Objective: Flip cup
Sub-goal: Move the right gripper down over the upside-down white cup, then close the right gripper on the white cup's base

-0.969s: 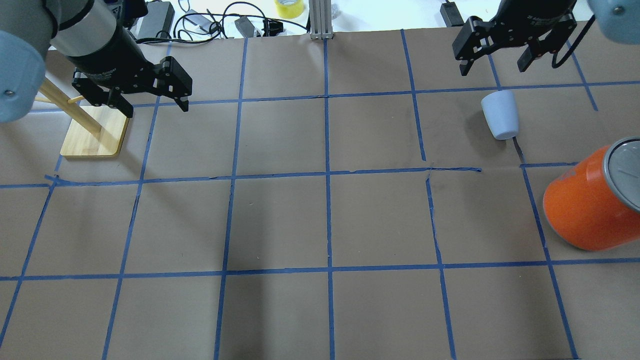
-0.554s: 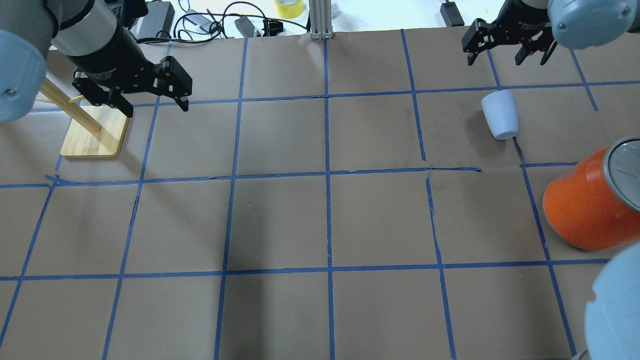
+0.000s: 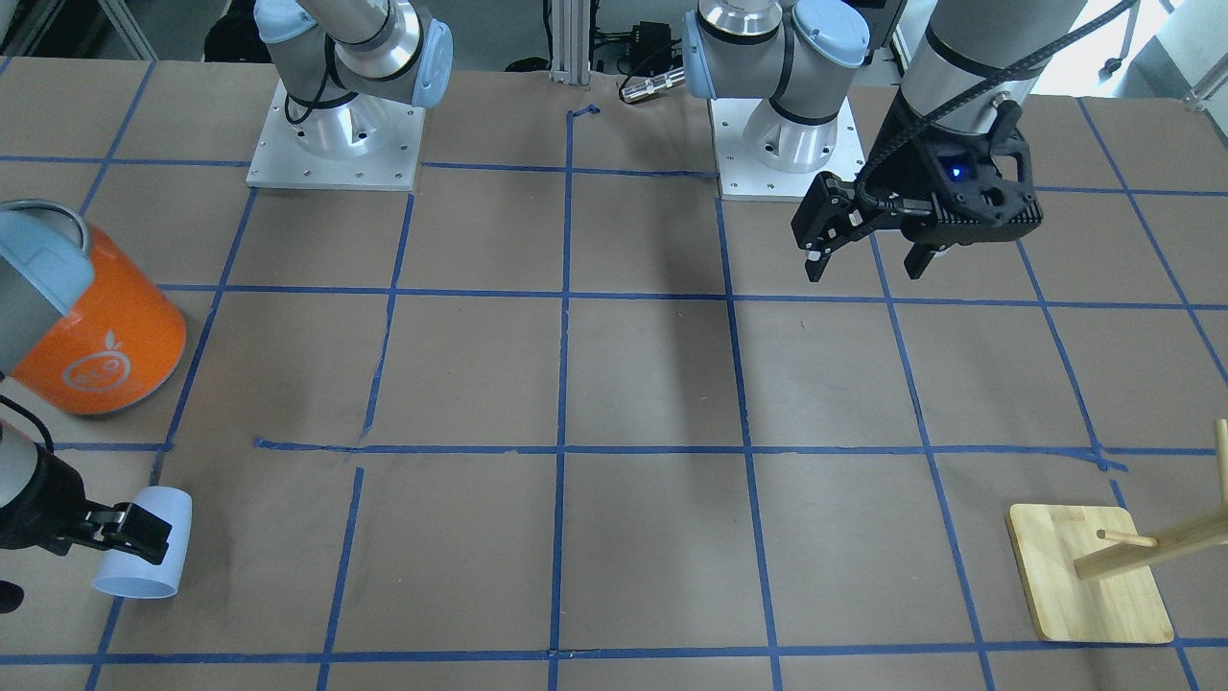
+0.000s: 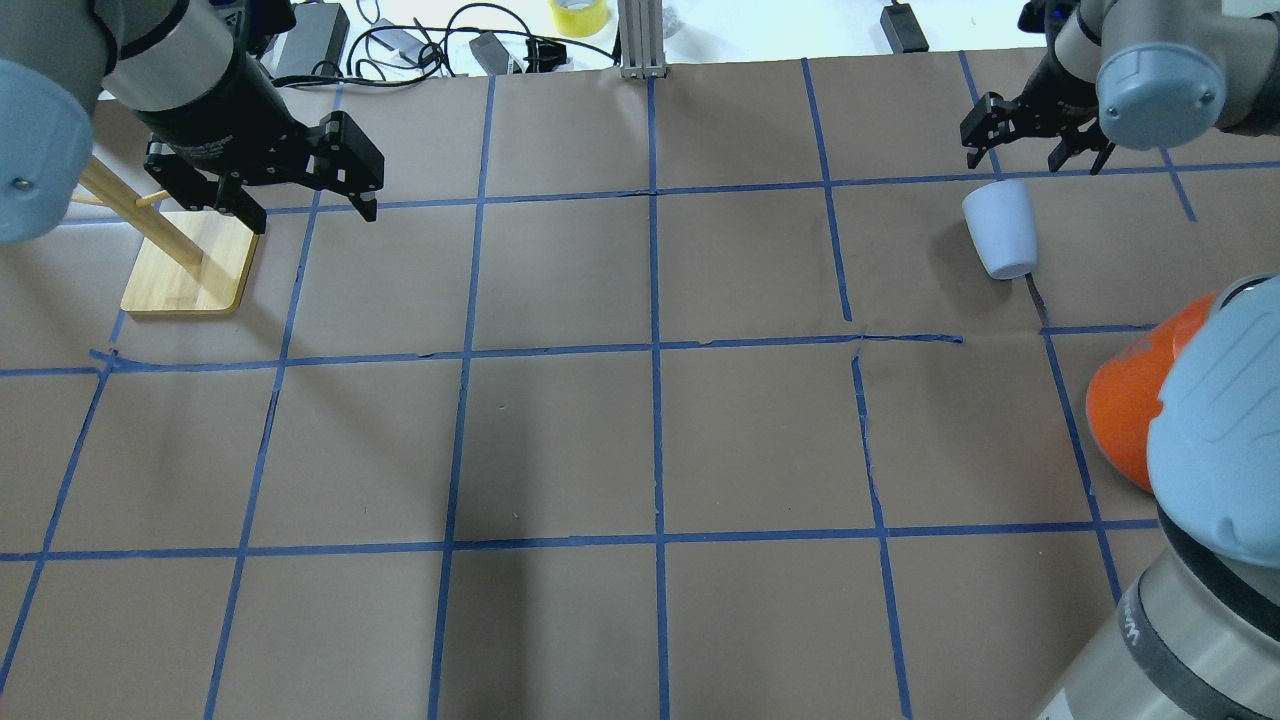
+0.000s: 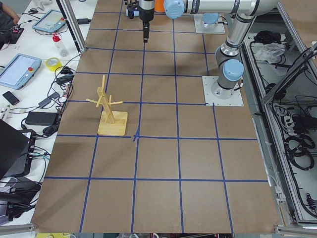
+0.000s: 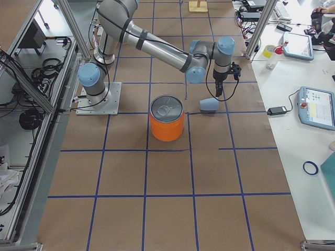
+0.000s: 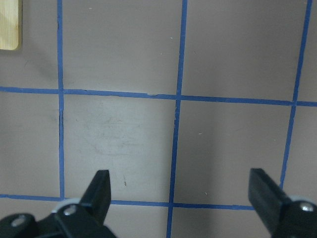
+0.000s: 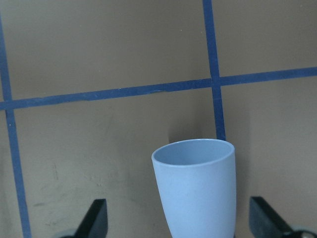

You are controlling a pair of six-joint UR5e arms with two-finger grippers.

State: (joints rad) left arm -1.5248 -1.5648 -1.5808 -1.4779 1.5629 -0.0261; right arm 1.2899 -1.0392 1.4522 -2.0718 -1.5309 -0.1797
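Note:
The pale blue cup (image 4: pixel 1000 228) lies on its side at the table's far right, with its wider rim toward the far edge. It also shows in the front view (image 3: pixel 144 561), the right side view (image 6: pixel 209 104) and the right wrist view (image 8: pixel 198 193), where its open mouth faces toward the camera. My right gripper (image 4: pixel 1033 157) is open and hangs just over the cup's rim end, its jaws wide on either side of the cup in the wrist view (image 8: pixel 179 218). I see no contact. My left gripper (image 4: pixel 312 215) is open and empty at the far left (image 3: pixel 863 272) over bare paper (image 7: pixel 179 188).
A large orange can (image 4: pixel 1125 420) with a silver top (image 6: pixel 167 120) stands near the cup, partly covered by my right arm's elbow (image 4: pixel 1220 400). A wooden peg stand (image 4: pixel 190 265) (image 3: pixel 1089 576) sits beside my left gripper. Cables lie beyond the far edge.
My right gripper has come down and moved right, closer to the cup's rim end. The right arm's elbow has swung in over the orange can. The cup and left arm have not moved.

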